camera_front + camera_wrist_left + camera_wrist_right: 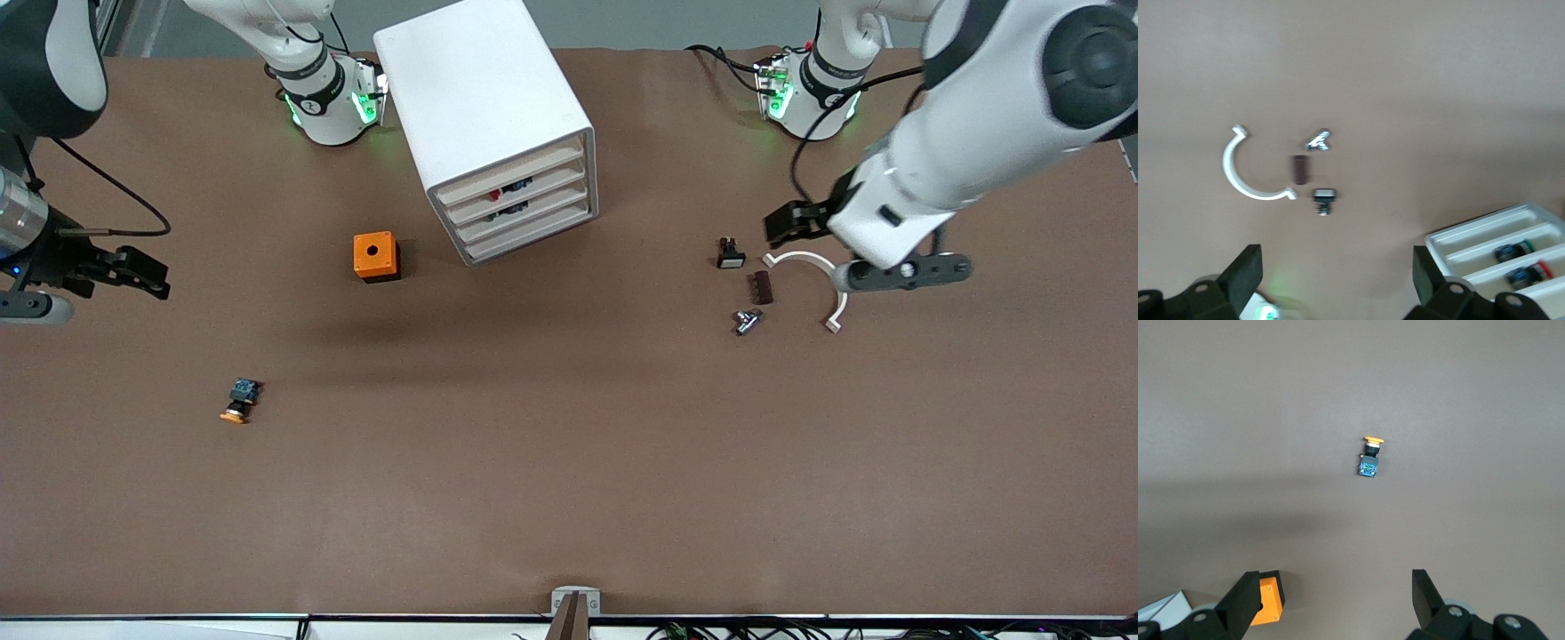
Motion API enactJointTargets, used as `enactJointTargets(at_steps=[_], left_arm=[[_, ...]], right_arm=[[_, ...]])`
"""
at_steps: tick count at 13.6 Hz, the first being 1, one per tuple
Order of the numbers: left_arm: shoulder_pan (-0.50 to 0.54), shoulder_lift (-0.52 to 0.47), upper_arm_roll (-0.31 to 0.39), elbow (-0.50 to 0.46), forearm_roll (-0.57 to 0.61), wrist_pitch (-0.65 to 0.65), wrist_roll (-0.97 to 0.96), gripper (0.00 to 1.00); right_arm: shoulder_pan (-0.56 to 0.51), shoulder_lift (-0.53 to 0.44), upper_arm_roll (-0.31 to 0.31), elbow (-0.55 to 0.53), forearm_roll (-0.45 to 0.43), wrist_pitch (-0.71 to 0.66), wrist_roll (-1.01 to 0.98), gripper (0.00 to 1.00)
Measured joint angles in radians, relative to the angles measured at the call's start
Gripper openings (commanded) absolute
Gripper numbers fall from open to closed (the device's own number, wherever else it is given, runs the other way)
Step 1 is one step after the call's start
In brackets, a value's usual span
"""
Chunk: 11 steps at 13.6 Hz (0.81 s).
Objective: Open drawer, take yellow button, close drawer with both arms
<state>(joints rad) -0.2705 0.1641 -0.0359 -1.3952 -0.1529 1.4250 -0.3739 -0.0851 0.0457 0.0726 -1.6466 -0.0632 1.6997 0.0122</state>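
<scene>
1. We are seeing the left wrist view cutting off the cabinet point(1498, 250) at its edge.
2. We are losing part of the orange cube point(1269, 598) behind a finger point(1245, 597) of the right gripper point(1331, 600).
3. We are finding the parts in the lower trays point(514, 197) too small to identify.

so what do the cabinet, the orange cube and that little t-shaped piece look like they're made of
Cabinet: likely plastic, smooth matte white shell, translucent pale tray fronts.
Orange cube: probably plastic, evenly coloured matte orange with a round hole on top; base looks dark.
T-shaped piece: apparently metal, silvery with bright glints.
</scene>
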Motion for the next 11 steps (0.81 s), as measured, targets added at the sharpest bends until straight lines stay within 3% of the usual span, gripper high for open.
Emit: enactJointTargets(at_steps=[5, 11], left_arm=[[0.227, -0.203, 0.003, -0.212, 0.021, -0.001, 0.304, 1.0], [0.231, -0.24, -0.015, -0.305, 0.07, 0.078, 0.317, 1.0]], right_arm=[[0.0, -0.068, -0.003, 0.029, 0.0, -0.027, 0.001, 1.0], [-0.004, -0.065, -0.014, 0.028, 0.0, -0.024, 0.001, 1.0]])
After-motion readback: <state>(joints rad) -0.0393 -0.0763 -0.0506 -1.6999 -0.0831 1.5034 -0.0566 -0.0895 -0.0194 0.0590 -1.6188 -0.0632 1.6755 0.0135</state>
